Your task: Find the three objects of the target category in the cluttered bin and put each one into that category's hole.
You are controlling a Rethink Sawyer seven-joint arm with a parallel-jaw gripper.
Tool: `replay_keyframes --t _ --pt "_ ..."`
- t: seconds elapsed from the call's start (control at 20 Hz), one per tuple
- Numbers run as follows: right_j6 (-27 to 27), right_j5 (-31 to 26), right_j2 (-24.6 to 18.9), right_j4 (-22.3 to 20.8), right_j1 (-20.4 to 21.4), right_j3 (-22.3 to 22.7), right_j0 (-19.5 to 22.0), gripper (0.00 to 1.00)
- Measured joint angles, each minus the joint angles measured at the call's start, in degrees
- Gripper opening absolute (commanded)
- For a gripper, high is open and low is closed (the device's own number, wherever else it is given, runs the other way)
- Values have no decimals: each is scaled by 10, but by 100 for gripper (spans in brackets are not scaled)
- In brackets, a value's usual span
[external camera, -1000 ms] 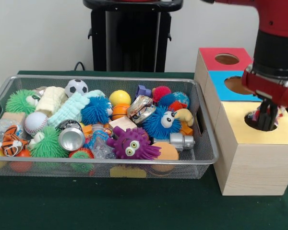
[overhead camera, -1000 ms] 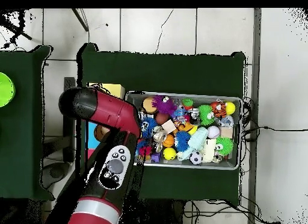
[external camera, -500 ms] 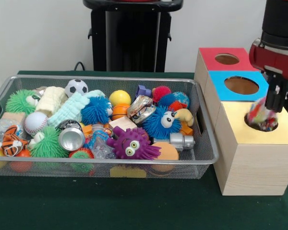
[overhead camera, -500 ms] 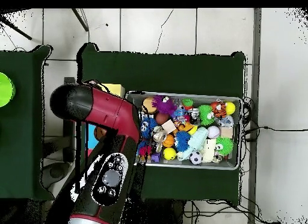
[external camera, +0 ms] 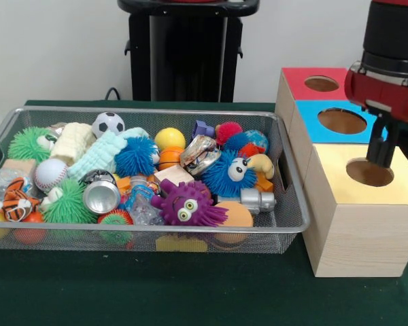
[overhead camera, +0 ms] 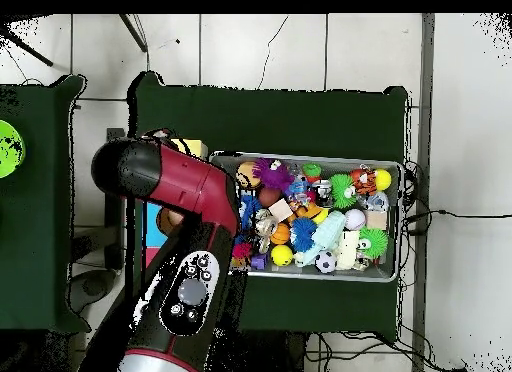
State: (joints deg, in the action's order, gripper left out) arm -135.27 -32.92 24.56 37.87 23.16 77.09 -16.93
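Apparently empty, the gripper (external camera: 381, 155) hangs just above the yellow hole (external camera: 369, 172), finger state unclear; remaining bin (external camera: 285, 219) toys look light, soft, best pinched mid-body.

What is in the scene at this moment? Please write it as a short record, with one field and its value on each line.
container: wire mesh bin full of mixed toys on the green table
sorting box: wooden box beside the bin, with three round holes
hole colours: yellow hole nearest the camera, blue hole in the middle, red hole farthest
gripper: gripper hangs just above the yellow hole; nothing visible in it
yellow hole content: looks dark, nothing sticking out
bin examples: purple furry monster, soccer ball, metal can
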Motion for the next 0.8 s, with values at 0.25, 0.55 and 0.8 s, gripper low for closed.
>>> replay_keyframes --t 0.25,0.55,0.8 --pt "0 42 -3 0 -6 4 13 0" --pt "0 52 -3 0 -7 15 17 0" --pt "0 40 -2 0 -3 19 12 0"
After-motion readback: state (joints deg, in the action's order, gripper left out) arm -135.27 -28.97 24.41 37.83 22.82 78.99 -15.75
